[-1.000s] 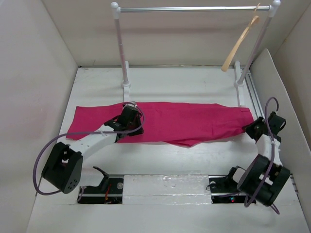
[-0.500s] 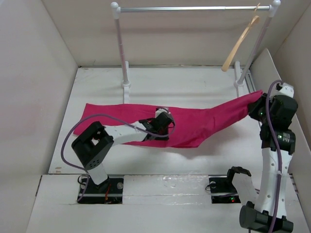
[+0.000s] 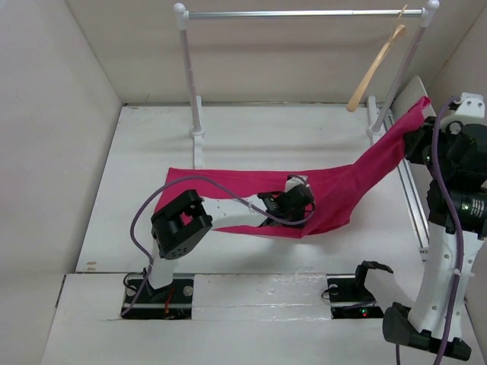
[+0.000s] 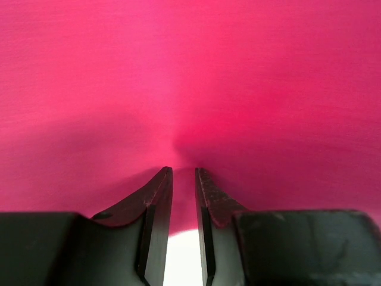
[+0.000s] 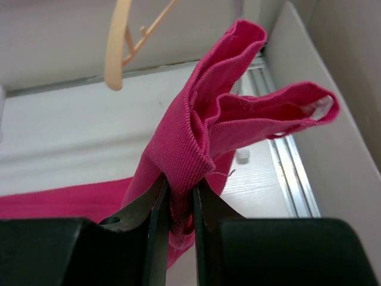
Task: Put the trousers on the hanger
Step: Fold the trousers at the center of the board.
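Observation:
The magenta trousers (image 3: 342, 186) stretch from the table at the left up to the right. My right gripper (image 3: 417, 138) is shut on a bunched end of them (image 5: 196, 125) and holds it raised near the rail's right post; its jaws (image 5: 178, 190) pinch folded fabric. My left gripper (image 3: 298, 201) lies low over the trousers' middle, near their front edge. Its jaws (image 4: 183, 174) are almost together with pink fabric (image 4: 190, 71) between the tips. The tan wooden hanger (image 3: 375, 70) hangs by its hook from the rail's right end, above and left of the raised end; it also shows in the right wrist view (image 5: 116, 47).
The white-and-silver rail frame (image 3: 304, 13) stands at the back on two posts (image 3: 190, 84). A metal track (image 3: 407, 190) runs along the right side, next to a white wall panel (image 5: 333, 155). White walls enclose the table on the left, back and right.
My right gripper has risen from the table with the trousers' end, lifting it high at the right. My left gripper has slid rightward, and the trousers' left end has been dragged rightward.

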You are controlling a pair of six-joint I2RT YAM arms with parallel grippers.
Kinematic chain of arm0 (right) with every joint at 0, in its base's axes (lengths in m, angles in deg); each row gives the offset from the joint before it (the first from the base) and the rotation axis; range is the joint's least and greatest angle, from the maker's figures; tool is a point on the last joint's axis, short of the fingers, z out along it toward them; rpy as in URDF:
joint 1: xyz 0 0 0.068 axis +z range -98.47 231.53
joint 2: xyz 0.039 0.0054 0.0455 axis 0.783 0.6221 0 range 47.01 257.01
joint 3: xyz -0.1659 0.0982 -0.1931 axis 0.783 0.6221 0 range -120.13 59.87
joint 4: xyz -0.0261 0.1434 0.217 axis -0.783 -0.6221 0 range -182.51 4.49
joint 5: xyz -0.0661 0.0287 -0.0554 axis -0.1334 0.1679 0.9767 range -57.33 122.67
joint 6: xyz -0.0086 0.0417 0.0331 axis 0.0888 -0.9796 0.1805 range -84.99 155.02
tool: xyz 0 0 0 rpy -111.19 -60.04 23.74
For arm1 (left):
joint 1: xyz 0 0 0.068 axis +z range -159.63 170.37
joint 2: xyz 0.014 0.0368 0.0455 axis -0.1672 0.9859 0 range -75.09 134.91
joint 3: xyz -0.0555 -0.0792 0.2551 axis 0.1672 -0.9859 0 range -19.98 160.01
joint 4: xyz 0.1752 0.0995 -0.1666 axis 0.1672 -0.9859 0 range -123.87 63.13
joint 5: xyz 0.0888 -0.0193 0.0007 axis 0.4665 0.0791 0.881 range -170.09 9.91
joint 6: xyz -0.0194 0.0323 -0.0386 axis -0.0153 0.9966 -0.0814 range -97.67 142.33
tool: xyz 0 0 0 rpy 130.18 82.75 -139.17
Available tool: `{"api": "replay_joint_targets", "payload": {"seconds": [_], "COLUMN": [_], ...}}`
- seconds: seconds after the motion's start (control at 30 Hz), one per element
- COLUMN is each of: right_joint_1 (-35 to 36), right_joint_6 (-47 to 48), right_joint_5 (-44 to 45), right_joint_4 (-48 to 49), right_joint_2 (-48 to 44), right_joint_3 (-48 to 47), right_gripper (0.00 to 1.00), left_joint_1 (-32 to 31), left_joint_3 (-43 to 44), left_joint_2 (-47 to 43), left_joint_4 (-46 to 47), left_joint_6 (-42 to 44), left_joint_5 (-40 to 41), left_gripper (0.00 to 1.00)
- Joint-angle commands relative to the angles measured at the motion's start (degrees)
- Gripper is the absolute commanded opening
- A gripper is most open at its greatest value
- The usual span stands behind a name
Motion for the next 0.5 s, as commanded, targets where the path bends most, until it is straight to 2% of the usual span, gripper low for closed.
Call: {"api": "replay_joint_targets", "payload": {"seconds": [0.0, 0.03, 0.1, 0.13, 0.2, 0.23, 0.3, 0.33, 0.37, 0.47], "right_joint_1": [3.5, 4.9, 9.1, 15.6, 23.6, 31.8, 39.7, 43.6, 50.2, 58.5], "right_joint_6": [2.5, 2.4, 2.4, 2.3, 1.1, 0.7, -0.2, -0.3, -0.3, -0.4], "right_joint_5": [-7.0, -10.8, -11.0, -7.8, -2.8, 2.2, 6.5, 12.1, 14.3, 19.4], "right_joint_4": [6.6, 7.3, 7.8, 7.9, 9.3, 9.6, 11.2, 11.7, 12.3, 13.3], "right_joint_2": [1.0, 1.2, 2.0, 2.0, 2.2, 2.7, 4.1, 6.4, 7.7, 14.4], "right_joint_3": [-1.1, -0.6, 0.1, 1.0, 2.1, 2.4, 2.7, 2.2, 0.6, -4.2], "right_gripper": [0.00, 0.00, 0.00, 0.00, 0.00, 0.00, 0.00, 0.00, 0.00, 0.00], "left_joint_1": [-2.4, -2.4, -1.3, 0.4, 2.6, 4.0, 9.9, 12.3, 17.9, 28.2], "left_joint_3": [6.1, 5.8, 1.9, -0.2, -7.0, -9.1, -13.8, -15.2, -17.1, -19.8], "left_joint_2": [0.0, -1.5, -4.7, -9.3, -15.4, -21.5, -27.8, -33.7, -36.8, -46.7], "left_joint_4": [-2.4, -3.3, -3.0, -2.9, -2.8, -3.1, -4.5, -6.3, -7.1, -8.9], "left_joint_6": [-1.5, -1.8, -2.2, -2.8, -3.7, -4.3, -4.4, -4.4, -3.4, 0.5], "left_joint_5": [-0.6, 0.2, 1.0, 2.1, 3.7, 5.3, 6.2, 7.1, 7.2, 4.6], "left_gripper": [0.19, 0.19, 0.19, 0.19, 0.19, 0.19, 0.19, 0.19, 0.20, 0.20]}}
